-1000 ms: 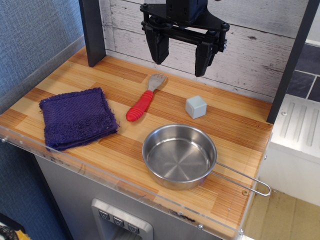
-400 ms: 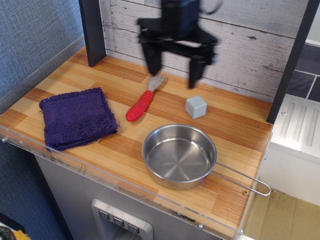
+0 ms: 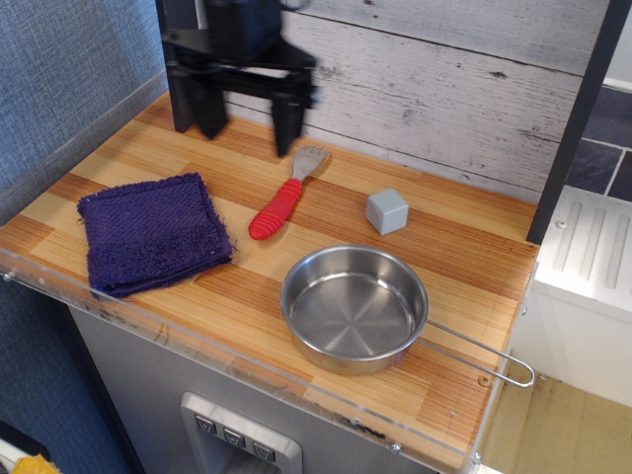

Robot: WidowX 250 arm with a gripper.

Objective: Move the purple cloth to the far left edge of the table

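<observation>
The purple cloth (image 3: 153,235) lies folded and flat on the left front part of the wood-plank table (image 3: 464,267), close to the clear front edge. My black gripper (image 3: 249,123) hangs open and empty above the back left of the table, behind and to the right of the cloth, well above it. Its two fingers (image 3: 288,126) point down and are motion-blurred.
A fork with a red handle (image 3: 283,201) lies right of the cloth. A grey cube (image 3: 387,211) sits mid-table. A steel pan (image 3: 355,307) with a wire handle stands at the front. A dark post (image 3: 181,69) stands at the back left corner.
My gripper has moved left along the back of the table, from above the fork and cube to above the back left. The cloth and other objects have not moved.
</observation>
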